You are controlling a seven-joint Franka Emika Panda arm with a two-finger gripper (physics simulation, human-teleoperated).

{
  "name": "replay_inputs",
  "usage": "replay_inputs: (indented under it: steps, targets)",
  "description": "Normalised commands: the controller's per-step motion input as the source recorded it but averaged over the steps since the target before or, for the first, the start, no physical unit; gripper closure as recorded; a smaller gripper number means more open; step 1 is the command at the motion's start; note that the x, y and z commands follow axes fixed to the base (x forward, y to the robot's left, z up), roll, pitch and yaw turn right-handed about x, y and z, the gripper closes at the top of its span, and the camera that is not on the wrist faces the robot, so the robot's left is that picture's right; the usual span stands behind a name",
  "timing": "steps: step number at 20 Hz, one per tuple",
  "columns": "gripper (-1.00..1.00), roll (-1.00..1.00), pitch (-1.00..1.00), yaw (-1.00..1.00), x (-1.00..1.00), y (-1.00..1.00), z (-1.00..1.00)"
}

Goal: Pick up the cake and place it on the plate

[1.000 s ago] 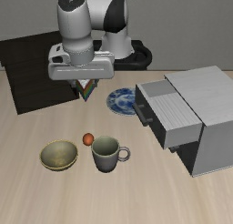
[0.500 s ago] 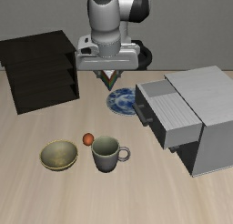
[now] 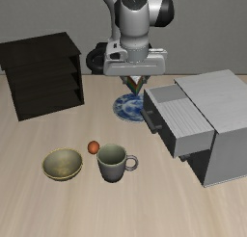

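**Desk:** What are we looking at?

**Photographer:** The arm's claw (image 3: 133,87), clenched on the small cake (image 3: 133,83), hangs in the air above the blue-patterned plate (image 3: 117,108) on the tabletop (image 3: 39,202). The cake is held off the plate, not yet set down.

**Desk:** What could go wrong?

**Photographer:** Let go from this height, the cake would likely bounce or roll off the rim. The grip covers only a small piece of it, so a jolt on the way down might let it slip early. A descent too far towards the exterior view's right could clip the grey cabinet (image 3: 217,116), whose drawer front (image 3: 159,114) stands just beside the plate.

**Desk:** Anything else nearby?

**Photographer:** A black shelf unit (image 3: 43,72) at the exterior view's left, well apart. Nearer the front are a green bowl (image 3: 62,164), a mug (image 3: 114,162) and a small red ball (image 3: 93,146), none of them under the claw. Only the cabinet crowds the drop.
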Motion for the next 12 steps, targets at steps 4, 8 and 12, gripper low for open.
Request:
replay_inputs:
  steps: [4, 8, 12]
  targets:
    - [1.0, 0.0, 0.0, 0.0, -0.25, 0.0, -0.75]
    - [-1.0, 0.0, 0.0, 0.0, 0.0, 0.0, 0.0]
    - [-1.0, 0.0, 0.0, 0.0, 0.0, 0.0, 0.0]
